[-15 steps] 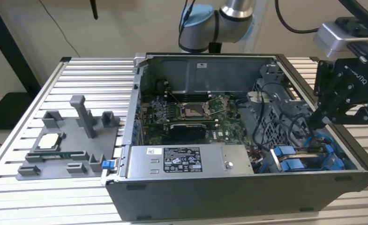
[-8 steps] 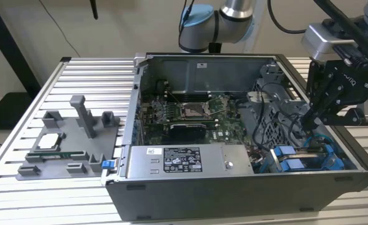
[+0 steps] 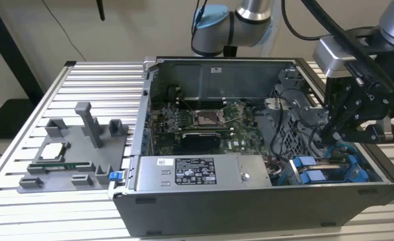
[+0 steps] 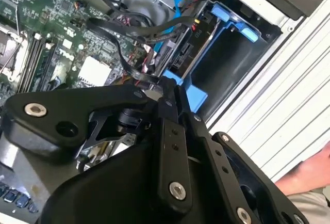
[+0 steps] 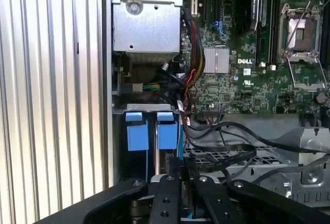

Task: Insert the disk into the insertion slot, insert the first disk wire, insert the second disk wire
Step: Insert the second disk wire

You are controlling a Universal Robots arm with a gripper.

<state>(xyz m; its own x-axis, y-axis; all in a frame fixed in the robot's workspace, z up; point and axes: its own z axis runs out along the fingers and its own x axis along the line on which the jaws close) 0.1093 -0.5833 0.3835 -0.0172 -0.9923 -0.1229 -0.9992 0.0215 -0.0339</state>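
One end effector [image 3: 341, 131] is seen over the slot [image 3: 331, 169] at the case's [image 3: 250, 201] 4 o'clock corner; its grip is closed, but whether it holds anything cannot be told.

Exterior view: raised, set back, looking down over the slatted desk [image 3: 22, 211] into the open computer case [image 3: 250, 201]; arm at the exterior view's right.
First wrist view: close, looking along the black linkage down onto the drive cage [image 5: 152, 131] and motherboard [image 5: 242, 69].
Second wrist view: closer, tilted, facing the same cage [image 4: 216, 33].
Shared by all: motherboard, blue cage fittings.
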